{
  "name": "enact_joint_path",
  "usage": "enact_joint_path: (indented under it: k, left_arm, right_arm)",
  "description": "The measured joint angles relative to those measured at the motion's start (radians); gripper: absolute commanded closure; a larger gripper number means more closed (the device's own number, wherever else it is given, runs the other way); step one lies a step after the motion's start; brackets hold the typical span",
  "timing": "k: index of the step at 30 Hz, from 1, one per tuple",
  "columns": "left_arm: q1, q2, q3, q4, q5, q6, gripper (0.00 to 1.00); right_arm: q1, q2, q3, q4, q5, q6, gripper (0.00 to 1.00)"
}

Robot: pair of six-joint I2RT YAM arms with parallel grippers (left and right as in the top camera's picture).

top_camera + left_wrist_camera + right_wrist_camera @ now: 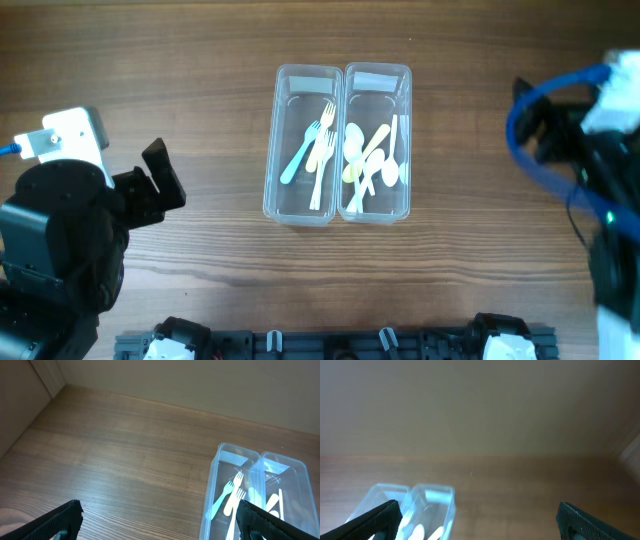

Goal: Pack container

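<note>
Two clear plastic containers stand side by side at the table's middle. The left container [285, 140] holds a blue fork and cream forks [318, 160]. The right container [405, 140] holds several cream and white spoons [372, 160]. My left gripper [163, 175] is open and empty at the left, well clear of the containers. In the left wrist view [160, 522] its fingers frame the bare table, with the left container [212, 485] at right. My right gripper [480, 520] is open and empty, pulled back at the far right, and its view shows both containers [445, 505] blurred at lower left.
The wooden table [480, 270] stretches around the containers. A blue cable [525, 150] loops over the right arm at the right edge. A black rail with mounts [330, 345] runs along the front edge.
</note>
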Motion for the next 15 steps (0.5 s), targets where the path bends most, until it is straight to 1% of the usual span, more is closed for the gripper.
enact_joint_path:
  k: [3, 6, 11, 15]
  left_arm:
    - [0.0, 0.0, 0.0, 0.0, 0.0, 0.0, 0.0]
    - [0.0, 0.0, 0.0, 0.0, 0.0, 0.0, 0.0]
    - [0.0, -0.011, -0.019, 0.0, 0.0, 0.0, 0.0]
    - [0.0, -0.084, -0.144, 0.005, -0.003, 0.0, 0.0]
  right_arm:
    - [0.0, -0.11, 0.014, 0.001, 0.003, -0.069, 0.0]
    - [0.0, -0.179, 0.024, 0.0, 0.003, -0.101, 0.0]
    - [0.0, -0.208, 0.025, -0.016, 0.003, -0.124, 0.0]
    - [0.0, -0.199, 0.025, -0.049, 0.003, -0.125, 0.0]
